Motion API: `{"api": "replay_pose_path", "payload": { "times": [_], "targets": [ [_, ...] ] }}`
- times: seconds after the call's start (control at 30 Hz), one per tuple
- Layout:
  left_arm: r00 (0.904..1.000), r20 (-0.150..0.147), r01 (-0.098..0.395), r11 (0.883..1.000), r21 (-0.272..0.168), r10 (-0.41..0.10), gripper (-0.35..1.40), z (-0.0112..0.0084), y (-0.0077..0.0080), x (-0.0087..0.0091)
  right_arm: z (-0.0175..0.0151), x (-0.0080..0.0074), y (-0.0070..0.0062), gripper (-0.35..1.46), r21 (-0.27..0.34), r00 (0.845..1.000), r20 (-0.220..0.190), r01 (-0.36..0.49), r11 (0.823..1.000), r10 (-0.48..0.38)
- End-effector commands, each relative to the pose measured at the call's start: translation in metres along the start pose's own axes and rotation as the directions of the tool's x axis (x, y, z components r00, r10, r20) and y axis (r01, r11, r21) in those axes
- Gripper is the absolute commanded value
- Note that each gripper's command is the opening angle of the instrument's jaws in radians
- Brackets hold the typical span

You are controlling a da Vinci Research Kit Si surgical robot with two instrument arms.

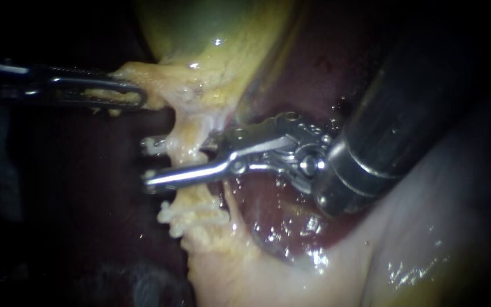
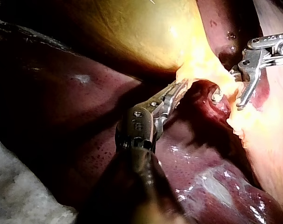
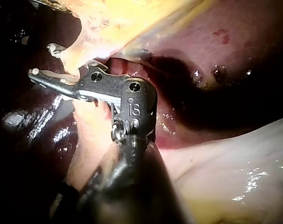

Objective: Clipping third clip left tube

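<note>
Now my right instrument (image 1: pixel 149 164) has its pincer standing wide with the tube (image 1: pixel 184 152) running between the two halves, one passing behind the tube and the other in front of it, with a clear gap showing beyond the tube. Above the tube, my left instrument (image 1: pixel 123 94) has its pincer closed on the yellow tissue (image 1: pixel 143 73) that joins the tube to the gallbladder (image 1: pixel 211 28). The dark red liver (image 1: pixel 313 62) lies behind the tube.

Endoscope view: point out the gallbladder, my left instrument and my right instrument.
gallbladder (image 1: pixel 211 28), endoscope view, on its wall.
left instrument (image 1: pixel 141 96), endoscope view, between its jaw tips, shut on yellow tissue (image 1: pixel 160 77).
right instrument (image 1: pixel 149 164), endoscope view, midway between its open jaw tips.
</note>
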Motion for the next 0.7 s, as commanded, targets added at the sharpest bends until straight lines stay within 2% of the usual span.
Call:
{"api": "replay_pose_path", "payload": {
  "times": [0.03, 0.3, 0.43, 0.6, 0.7],
  "targets": [
    [1.0000, 0.000, 0.000, 1.000, 0.001, 0.000, -0.35, 0.0000, 0.0000, 0.0000, -0.0001, 0.0000, -0.0001, 0.15, 0.000, 1.000, 0.000, 0.001, 1.000, -0.001],
    [1.0000, 0.000, 0.000, 1.000, 0.001, 0.000, -0.35, 0.0000, 0.0000, 0.0000, -0.0006, -0.0001, -0.0001, -0.11, -0.003, 1.000, -0.001, -0.023, 1.000, 0.023],
    [1.0000, 0.000, 0.000, 1.000, 0.001, 0.000, -0.35, 0.0000, 0.0000, 0.0000, -0.0010, -0.0002, -0.0001, -0.35, -0.010, 0.999, -0.004, -0.034, 0.999, 0.034],
    [1.0000, 0.000, 0.000, 1.000, 0.001, 0.000, -0.35, 0.0000, 0.0000, 0.0000, -0.0019, -0.0003, 0.0000, -0.35, -0.024, 0.993, -0.005, -0.117, 0.993, 0.117],
    [1.0000, 0.000, 0.000, 1.000, 0.001, 0.000, -0.35, 0.0000, 0.0000, 0.0000, -0.0024, -0.0003, 0.0002, -0.35, -0.033, 0.992, -0.007, -0.123, 0.992, 0.123]
  ]
}}
